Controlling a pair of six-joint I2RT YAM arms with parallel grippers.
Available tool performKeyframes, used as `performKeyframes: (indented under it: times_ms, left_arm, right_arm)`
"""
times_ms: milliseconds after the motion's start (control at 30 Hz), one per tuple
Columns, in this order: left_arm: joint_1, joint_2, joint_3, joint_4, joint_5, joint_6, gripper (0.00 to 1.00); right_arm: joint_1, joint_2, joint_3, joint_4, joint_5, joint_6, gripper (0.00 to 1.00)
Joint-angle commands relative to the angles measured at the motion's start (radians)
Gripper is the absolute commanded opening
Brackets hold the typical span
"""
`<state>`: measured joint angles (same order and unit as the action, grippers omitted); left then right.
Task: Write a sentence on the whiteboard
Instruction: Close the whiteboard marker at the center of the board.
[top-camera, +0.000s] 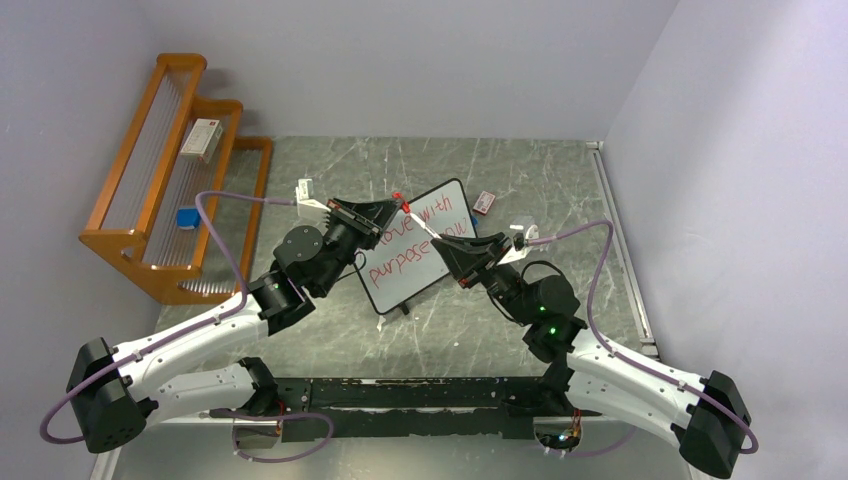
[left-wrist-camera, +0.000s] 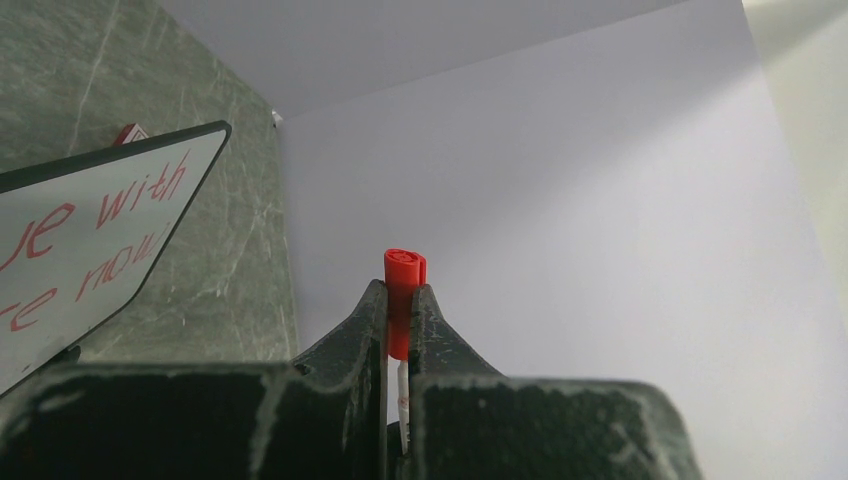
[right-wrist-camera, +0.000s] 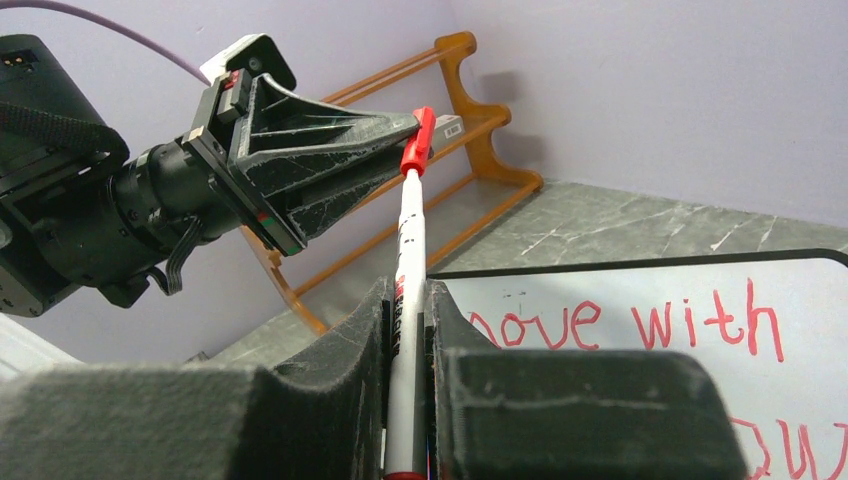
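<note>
Red plastic is pinched in the left pincer: the cap of a marker, clamped low down so that its top stands clear. The right pincer is closed on the marker's white barrel, which runs up out of the grip towards the cap. Cap and barrel are held in one line, one in each pincer, which is judged to suit either capping or uncapping. As the board already bears red writing, capping is thought the likelier. The board lies on the worktop below and between the two pincers, set at a slant with its far corner to the right.

The joint of cap and barrel is shown best by the right wrist view, where the cap appears seated on the barrel's end, though how fully cannot be told. In the left wrist view the cap's top and part of the writing are seen, but little of the barrel. Only in the top view are both arms, the whole board and an orange rack at the far left, well apart, shown together.
</note>
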<state>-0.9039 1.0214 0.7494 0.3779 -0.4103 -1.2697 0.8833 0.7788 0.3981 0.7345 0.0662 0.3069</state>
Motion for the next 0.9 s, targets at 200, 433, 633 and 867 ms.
performKeyframes:
  times_ms: [200,433,633,867]
  left_arm:
    - [0.007,0.006,0.016,0.047,-0.022,0.028,0.05]
    - [0.008,0.011,0.015,0.059,0.002,0.028,0.05]
    - [0.008,0.012,-0.001,0.085,0.026,0.028,0.05]
    - [0.008,0.009,0.001,0.062,0.034,0.041,0.05]
  right_arm:
    - [0.007,0.007,0.020,0.028,0.002,0.005,0.00]
    - [0.006,0.016,0.018,0.049,0.008,0.009,0.00]
    - [0.006,0.022,0.011,0.076,0.031,0.016,0.00]
    - [0.006,0.017,0.010,0.084,0.048,0.018,0.00]
